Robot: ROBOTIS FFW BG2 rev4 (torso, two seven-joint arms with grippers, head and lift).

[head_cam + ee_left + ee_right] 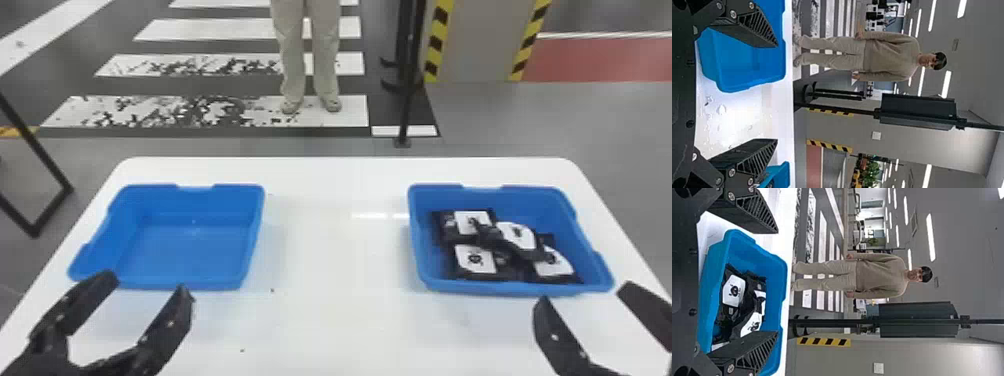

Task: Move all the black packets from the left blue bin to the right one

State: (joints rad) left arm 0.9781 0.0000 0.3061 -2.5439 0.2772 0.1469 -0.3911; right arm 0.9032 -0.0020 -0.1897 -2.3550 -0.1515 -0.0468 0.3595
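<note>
- Black packets [520, 235]: piled in the right blue bin, overlapping at mixed angles. The surfaces are black with dull highlights and creased edges.
- White label panels [475, 259]: four show on the packets in the head view. Each carries a small dark printed emblem; the lettering is too small to read.
- Right blue bin [416, 240]: smooth, opaque and shallow, with flared walls, rounded corners and a stepped rim. It stands on the right part of the table and contains the packets.
- Left blue bin [180, 250]: matching form and colour, on the left part of the table. Its bare, smooth floor is exposed.
- Left gripper [146, 284]: positioned at the near edge of the left blue bin. Its two black fingers are set wide, with open space between them; the wrist view shows slatted, tapered finger sides.
- Right gripper [585, 295]: positioned at the near right corner area of the right blue bin. The fingers are set wide, with open space between the tips and the same slatted texture.
- Table [335, 260]: white, smooth and glossy, with rounded far corners. A bright reflection lies between the bins, and small dark specks mark the surface.
- Floor [500, 120]: grey, beyond the table, with broad white stripes. The paint is worn to dark patches on the nearer stripes.
- Black pole [407, 107]: upright on the floor, beyond the table.
- Pillar [482, 40]: flat and grey, edged with yellow-and-black diagonal striping, beside a red floor area [600, 60].
</note>
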